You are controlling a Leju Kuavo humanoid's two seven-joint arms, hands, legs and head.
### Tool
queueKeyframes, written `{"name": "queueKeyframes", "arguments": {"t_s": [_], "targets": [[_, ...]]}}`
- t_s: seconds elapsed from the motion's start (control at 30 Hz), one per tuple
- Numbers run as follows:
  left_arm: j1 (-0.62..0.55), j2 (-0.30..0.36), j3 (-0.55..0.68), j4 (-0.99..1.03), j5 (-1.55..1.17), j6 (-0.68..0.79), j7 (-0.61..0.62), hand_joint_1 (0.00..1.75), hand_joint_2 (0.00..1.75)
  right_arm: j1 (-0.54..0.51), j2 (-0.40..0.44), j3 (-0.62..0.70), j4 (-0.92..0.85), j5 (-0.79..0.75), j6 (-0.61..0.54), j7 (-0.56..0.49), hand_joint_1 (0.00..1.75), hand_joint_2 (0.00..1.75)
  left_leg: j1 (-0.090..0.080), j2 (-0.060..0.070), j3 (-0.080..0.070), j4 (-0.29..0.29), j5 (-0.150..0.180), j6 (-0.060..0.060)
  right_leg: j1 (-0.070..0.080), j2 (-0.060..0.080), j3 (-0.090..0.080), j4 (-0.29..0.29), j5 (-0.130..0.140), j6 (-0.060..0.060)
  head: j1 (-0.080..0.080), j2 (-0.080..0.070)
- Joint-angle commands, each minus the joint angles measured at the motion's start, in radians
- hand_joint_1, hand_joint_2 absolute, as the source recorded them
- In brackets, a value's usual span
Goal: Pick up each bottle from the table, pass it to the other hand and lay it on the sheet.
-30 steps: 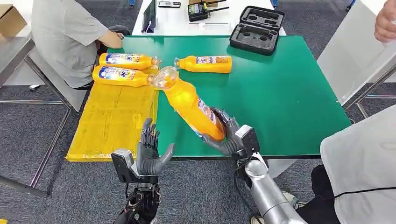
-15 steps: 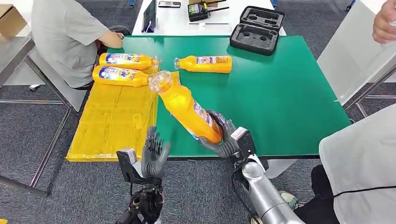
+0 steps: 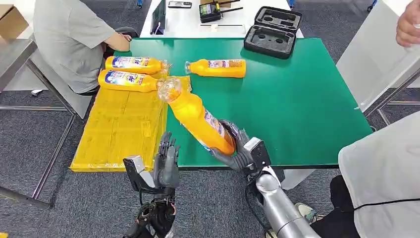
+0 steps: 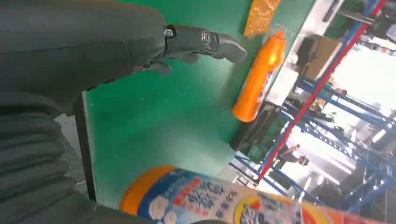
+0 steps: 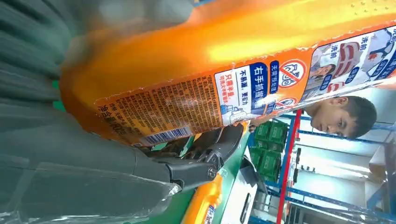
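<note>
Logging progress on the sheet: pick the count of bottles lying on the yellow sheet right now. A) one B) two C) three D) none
B: two bottles lie at the yellow sheet's far end; a third bottle lies on the green table, and the right hand holds a fourth in the air.

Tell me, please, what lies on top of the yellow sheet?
Two orange bottles lie side by side at the far end of the yellow sheet. The sheet under them is in plain view.
</note>
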Motion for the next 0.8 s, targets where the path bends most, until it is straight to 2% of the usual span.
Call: {"name": "queueKeyframes", "arguments": {"t_s": [0.03, 0.43, 0.57, 0.63, 0.8], "targets": [[-0.006, 0.022, -0.078, 0.014, -0.018, 0.011, 0.004, 0.00, 1.75, -0.027, -0.007, 0.028, 0.030, -0.005, -0.003, 0.002, 1.75, 1.75, 0.001, 0.001, 0.002, -0.001, -0.001, -0.001, 0.001, 0.001, 0.002, 0.000, -0.001, -0.001, 0.000, 0.000], [-0.006, 0.022, -0.078, 0.014, -0.018, 0.011, 0.004, 0.00, 1.75, -0.027, -0.007, 0.028, 0.030, -0.005, -0.003, 0.002, 1.75, 1.75, 0.001, 0.001, 0.003, 0.000, -0.001, -0.002, 0.001, 0.001, 0.003, -0.001, -0.001, -0.002, 0.000, 0.000], [-0.004, 0.038, -0.118, 0.000, -0.019, -0.018, 0.006, 0.00, 1.75, -0.030, -0.005, 0.030, 0.030, -0.004, 0.002, 0.002, 1.75, 1.75, 0.002, 0.002, 0.005, 0.000, -0.003, -0.003, 0.002, 0.001, 0.005, -0.001, -0.002, -0.003, 0.000, 0.000], [-0.007, 0.034, -0.124, 0.007, -0.061, 0.059, -0.004, 0.00, 1.75, -0.027, -0.004, 0.025, 0.029, -0.003, -0.009, 0.002, 1.75, 1.75, 0.002, 0.002, 0.004, 0.000, -0.002, -0.003, 0.002, 0.002, 0.004, -0.001, -0.001, -0.003, 0.000, 0.000], [0.003, 0.045, -0.134, -0.016, -0.073, 0.076, -0.026, 0.00, 1.75, -0.020, -0.012, 0.023, 0.034, -0.005, -0.004, 0.002, 1.75, 1.75, 0.002, 0.001, 0.004, 0.000, -0.002, -0.002, 0.002, 0.001, 0.004, -0.001, -0.001, -0.002, 0.000, 0.000]]}}
